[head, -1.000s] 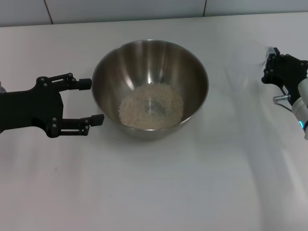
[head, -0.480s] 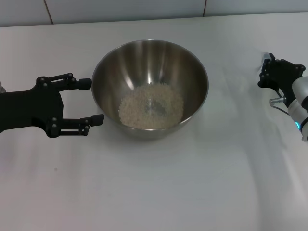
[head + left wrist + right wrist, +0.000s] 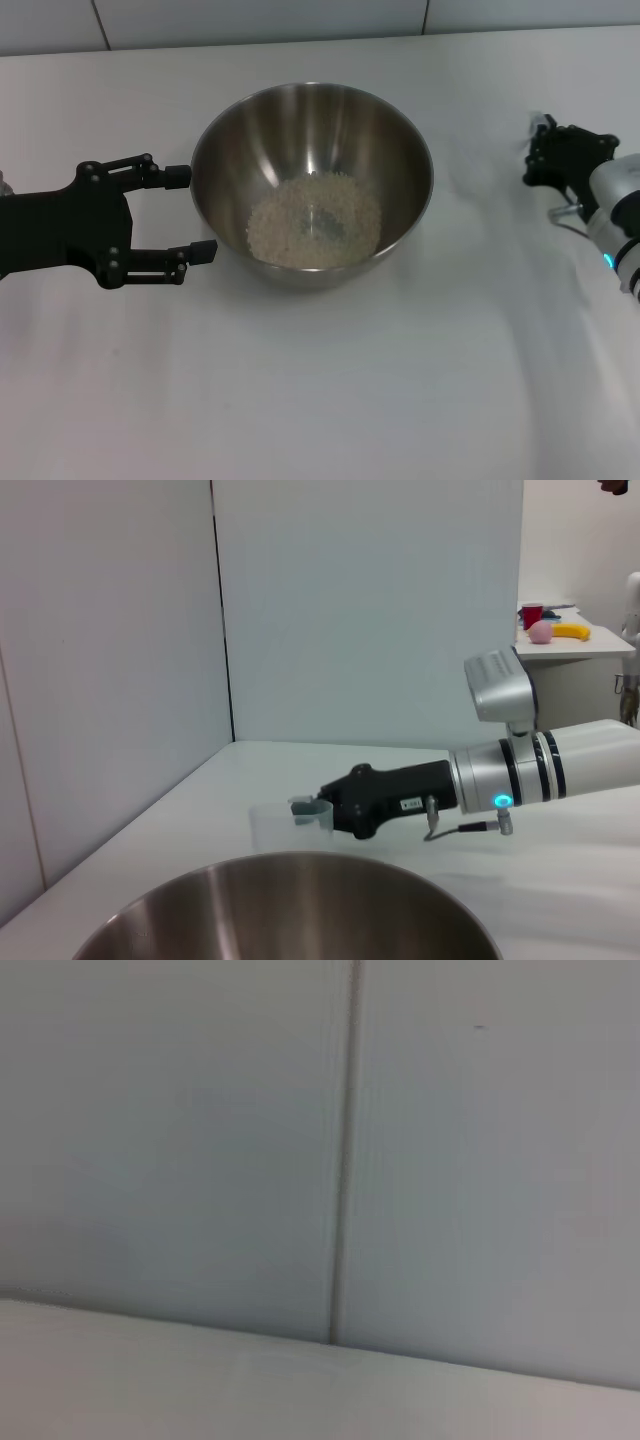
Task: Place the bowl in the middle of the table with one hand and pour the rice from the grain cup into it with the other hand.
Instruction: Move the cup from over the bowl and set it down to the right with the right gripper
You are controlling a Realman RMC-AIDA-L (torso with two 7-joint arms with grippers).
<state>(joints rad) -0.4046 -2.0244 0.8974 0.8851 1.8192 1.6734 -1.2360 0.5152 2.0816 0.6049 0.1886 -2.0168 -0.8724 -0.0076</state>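
Observation:
The steel bowl (image 3: 312,120) stands in the middle of the white table (image 3: 330,400), with a flat heap of rice (image 3: 314,222) in its bottom. My left gripper (image 3: 190,213) is open just left of the bowl, one finger (image 3: 172,177) near the rim, neither touching it. My right gripper (image 3: 540,150) hovers near the table's right edge, well clear of the bowl. In the left wrist view the bowl's rim (image 3: 290,865) fills the foreground. Beyond it, the right gripper (image 3: 312,810) is shut on the clear grain cup (image 3: 280,828), which looks empty.
Pale wall panels (image 3: 300,20) run along the table's far edge. Only a wall panel (image 3: 200,1130) and a strip of tabletop show in the right wrist view. A side table (image 3: 565,640) with small coloured objects stands far behind.
My right gripper has moved a little to the left, toward the bowl, with the cup. The left gripper, the bowl and the rice have not moved.

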